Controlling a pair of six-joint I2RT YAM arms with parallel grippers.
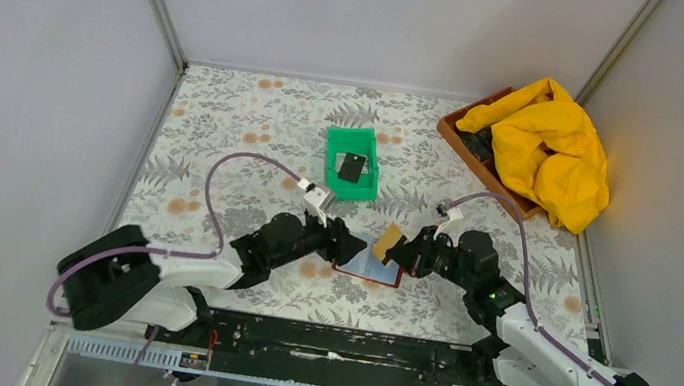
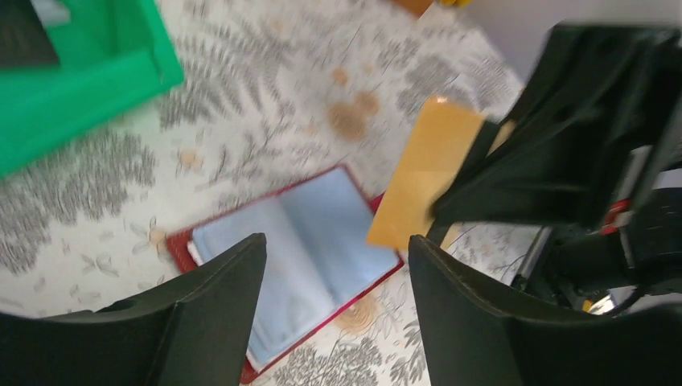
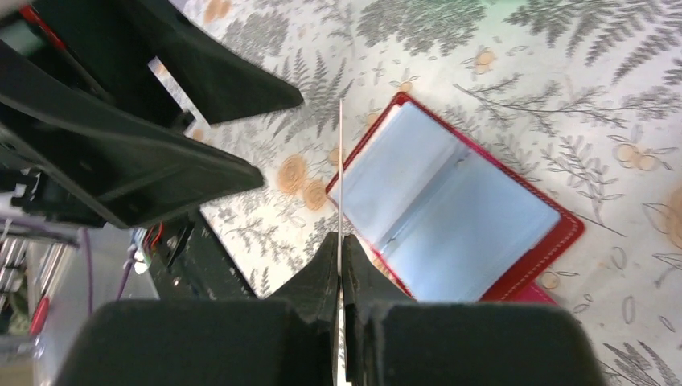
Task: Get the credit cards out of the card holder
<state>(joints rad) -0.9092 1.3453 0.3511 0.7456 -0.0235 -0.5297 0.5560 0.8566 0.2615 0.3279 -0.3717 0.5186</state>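
Card holder (image 1: pixel 369 262) lying open and flat on the floral table cover (image 1: pixel 257 121), lower centre of the overhead frame, between the two gripper tips. Dark red rim, pale blue-grey sleeves facing up; same spread visible at lower centre of the left wrist frame (image 2: pixel 297 257) and at right of centre in the right wrist frame (image 3: pixel 450 209).

Right gripper (image 1: pixel 402 252) clamped on a gold-tan card (image 1: pixel 389 243), jaws pressed together on its lower edge. Card raised clear of the holder, tilted, just above the holder's upper right corner in the overhead frame. In the right wrist frame, card seen edge-on as a thin pale line (image 3: pixel 340 177) rising from between the closed tips (image 3: pixel 341 245). In the left wrist frame, flat orange-tan face (image 2: pixel 422 173) right of centre.

Left gripper (image 1: pixel 351 245) at the holder's left edge, jaws spread wide, nothing between them (image 2: pixel 336 245); holder visible through the gap below. Contact with the holder: cannot tell.

Green bin (image 1: pixel 352 162) above centre in the overhead frame, well apart from the holder, with a black card (image 1: pixel 351 167) lying inside. Bin corner at upper left of the left wrist frame (image 2: pixel 80 80).

Upper right of the overhead frame: yellow cloth (image 1: pixel 551 147) heaped over a wooden tray (image 1: pixel 466 145).
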